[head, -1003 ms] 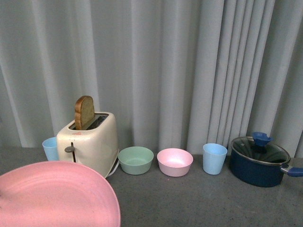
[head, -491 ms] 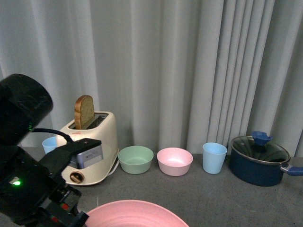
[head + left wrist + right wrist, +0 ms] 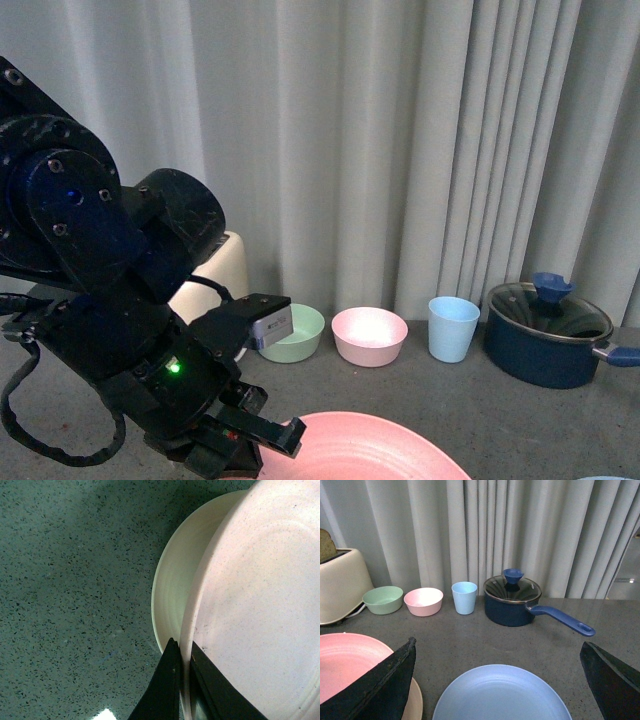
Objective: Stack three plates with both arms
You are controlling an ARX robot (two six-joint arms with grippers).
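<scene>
step: stacking | my left claw (image 3: 182, 647): clamped on pink plate (image 3: 260, 605) rim | cream plate (image 3: 172, 580): just beneath me | plan: centre, level, lower gently, release

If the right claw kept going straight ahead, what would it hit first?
Probably the blue plate, lying just ahead between the open fingers of the right gripper; the pot stands farther back. Depth is unclear.

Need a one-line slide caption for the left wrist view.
Left gripper shut on the rim of the pink plate, which overlaps a cream plate on the speckled grey counter.
</scene>
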